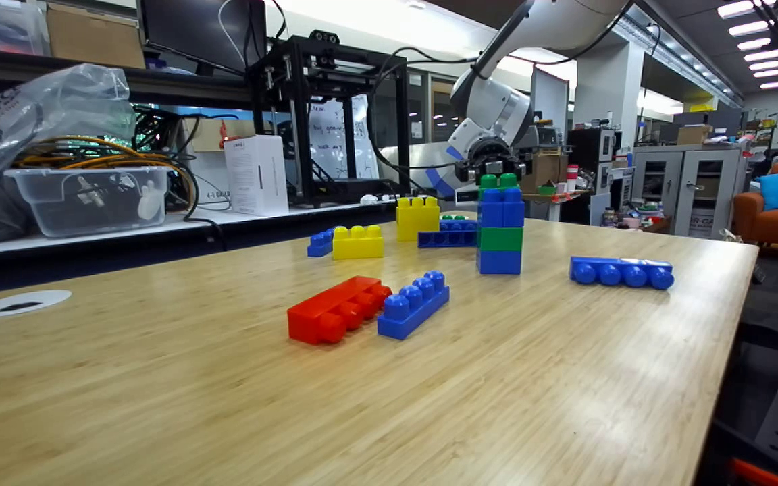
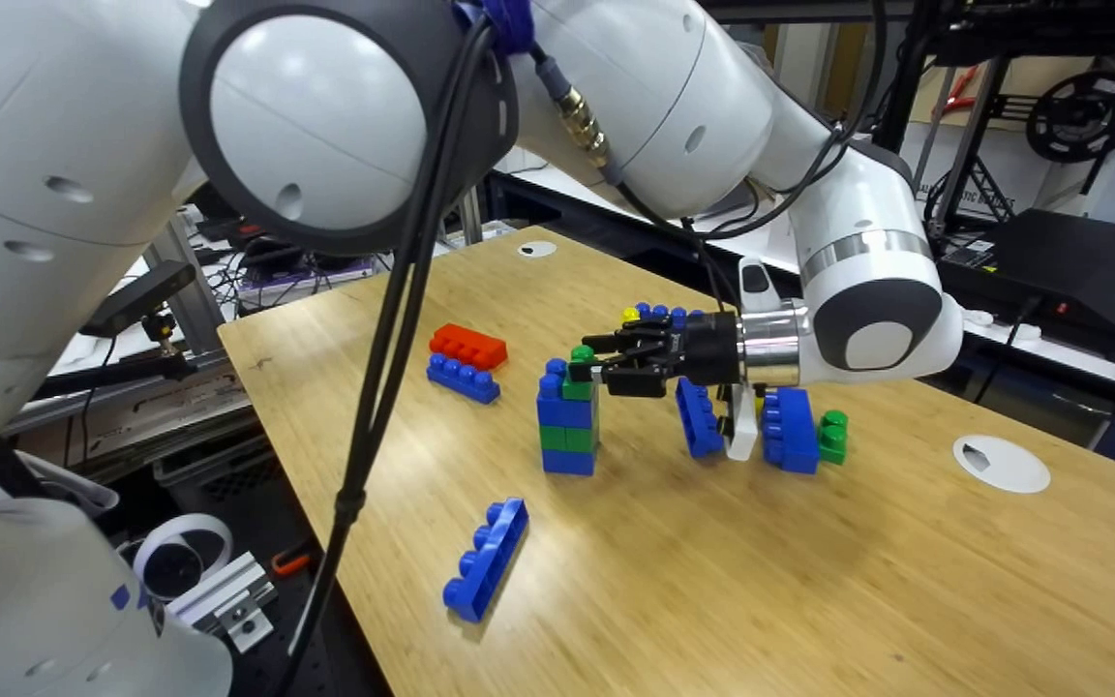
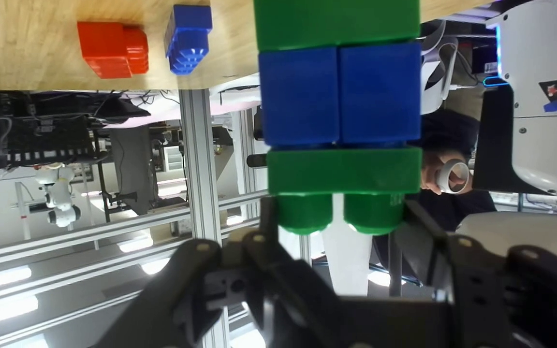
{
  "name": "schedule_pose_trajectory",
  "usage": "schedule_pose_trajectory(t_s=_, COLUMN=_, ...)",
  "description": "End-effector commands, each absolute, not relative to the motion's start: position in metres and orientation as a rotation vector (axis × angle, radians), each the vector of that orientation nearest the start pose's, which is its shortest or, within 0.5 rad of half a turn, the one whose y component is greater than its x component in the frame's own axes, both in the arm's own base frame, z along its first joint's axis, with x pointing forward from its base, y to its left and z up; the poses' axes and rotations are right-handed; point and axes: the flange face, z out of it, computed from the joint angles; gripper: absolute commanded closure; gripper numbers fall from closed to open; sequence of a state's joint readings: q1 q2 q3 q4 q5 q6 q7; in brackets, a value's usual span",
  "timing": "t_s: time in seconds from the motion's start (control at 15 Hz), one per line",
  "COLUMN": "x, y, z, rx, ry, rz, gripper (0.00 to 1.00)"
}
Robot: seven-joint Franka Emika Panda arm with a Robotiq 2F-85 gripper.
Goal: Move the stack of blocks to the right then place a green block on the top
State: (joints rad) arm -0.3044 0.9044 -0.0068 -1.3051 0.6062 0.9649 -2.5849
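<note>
the gripper is holding its fingers clamped on the studs of the green block, which is sitting atop the upright stack of blocks on the table.

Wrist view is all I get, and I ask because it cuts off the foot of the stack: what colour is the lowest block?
Observer: The lowest block is blue, as both exterior views show.
Operator: What is behind the green top block?
Observer: Bare blue studs, seen in both exterior views.
Operator: Any more green, away from the stack?
Observer: Yes, in an exterior view a green block sits beside a blue block.
</note>
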Motion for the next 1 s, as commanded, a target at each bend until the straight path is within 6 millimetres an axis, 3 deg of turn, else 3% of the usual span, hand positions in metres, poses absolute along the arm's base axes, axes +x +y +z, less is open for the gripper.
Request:
schedule_pose_trajectory(t_s=0.0, x=0.598, y=-0.112, z=0.199, rx=-0.763, ry=-1.619, rz=-0.533, gripper=0.62)
schedule_pose_trajectory(t_s=0.07, x=0.598, y=-0.113, z=0.2, rx=-0.768, ry=-1.622, rz=-0.529, gripper=0.62)
schedule_pose_trajectory(t_s=0.13, x=0.597, y=-0.113, z=0.201, rx=-0.77, ry=-1.616, rz=-0.53, gripper=0.12)
schedule_pose_trajectory(t_s=0.33, x=0.597, y=-0.114, z=0.203, rx=-0.775, ry=-1.626, rz=-0.527, gripper=0.01)
schedule_pose_trajectory(t_s=0.6, x=0.597, y=-0.114, z=0.208, rx=-0.782, ry=-1.639, rz=-0.519, gripper=0.0)
schedule_pose_trajectory(t_s=0.93, x=0.597, y=-0.114, z=0.243, rx=-0.861, ry=-1.728, rz=-0.474, gripper=0.0)
